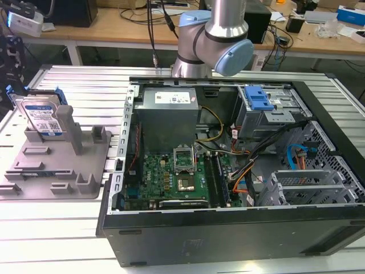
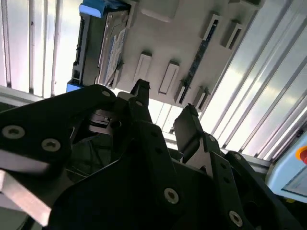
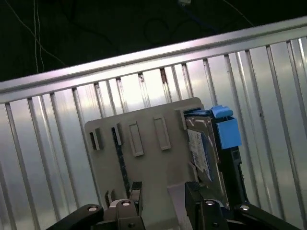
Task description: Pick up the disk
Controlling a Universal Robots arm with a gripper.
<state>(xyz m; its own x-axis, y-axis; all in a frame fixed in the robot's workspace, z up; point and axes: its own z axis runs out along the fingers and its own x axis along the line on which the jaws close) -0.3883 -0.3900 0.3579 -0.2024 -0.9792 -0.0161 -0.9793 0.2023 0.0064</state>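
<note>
The disk stands upright on its edge in the grey holder tray, at the tray's far corner, leaning against a tall post, its label facing out. The tray lies on the ribbed metal counter, just beside an open computer case. In the second wrist view the black fingers are spread apart with nothing between them, well clear of the tray, and the disk sits beyond them, untouched.
</note>
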